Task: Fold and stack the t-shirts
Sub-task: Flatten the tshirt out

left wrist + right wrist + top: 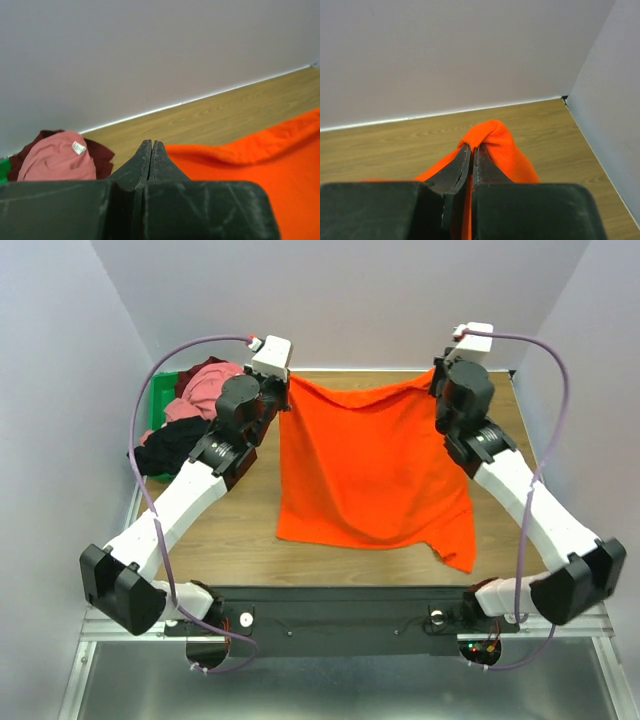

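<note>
You're spreading the orange t-shirt: its far edge hangs lifted between both arms, near hem on the table. Your right gripper clenches one corner; the left gripper is closed, seemingly pinching the other. Next, lower it flat, keeping tension

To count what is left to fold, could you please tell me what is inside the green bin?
In the green bin a pink t-shirt lies on top of a dark maroon t-shirt, and a black t-shirt spills toward the near side. Anything beneath them is covered.
</note>
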{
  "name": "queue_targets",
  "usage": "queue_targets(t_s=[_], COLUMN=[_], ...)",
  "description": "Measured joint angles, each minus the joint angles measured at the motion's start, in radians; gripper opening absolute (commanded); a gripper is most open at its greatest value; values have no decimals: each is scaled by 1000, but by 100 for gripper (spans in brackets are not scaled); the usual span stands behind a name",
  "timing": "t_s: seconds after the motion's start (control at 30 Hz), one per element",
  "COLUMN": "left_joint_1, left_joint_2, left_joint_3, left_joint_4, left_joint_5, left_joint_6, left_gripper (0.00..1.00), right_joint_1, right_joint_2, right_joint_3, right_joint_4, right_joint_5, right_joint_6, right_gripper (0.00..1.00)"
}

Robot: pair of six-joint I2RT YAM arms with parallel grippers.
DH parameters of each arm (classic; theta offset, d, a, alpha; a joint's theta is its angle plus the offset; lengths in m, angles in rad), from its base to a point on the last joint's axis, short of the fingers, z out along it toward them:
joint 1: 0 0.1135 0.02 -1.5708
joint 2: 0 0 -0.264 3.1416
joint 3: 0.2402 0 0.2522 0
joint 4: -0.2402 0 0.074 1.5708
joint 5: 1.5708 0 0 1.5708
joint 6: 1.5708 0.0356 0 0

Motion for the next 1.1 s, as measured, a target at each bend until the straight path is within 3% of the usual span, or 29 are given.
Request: queue_targets(t_s=[0.23,0.63,0.9,1.1], left_joint_1=[10,10,5,5], left_joint_2=[-8,-335,-535,-547], left_joint_3=[85,90,122,149], left_joint_4=[-10,-32,-56,-60], left_joint_5=[-6,142,277,320], left_joint_6=[17,7,-30,-42], left_gripper=[0,0,0,0], right_joint_1=[0,0,0,0], right_joint_2=[62,-349,-461,-455], right_joint_3=[38,63,232,298], right_joint_4=[5,-17,-134,-161], right_joint_5=[6,-146,-334,-366], right_joint_6=[-24,-9,5,4], right_gripper=[1,1,1,1])
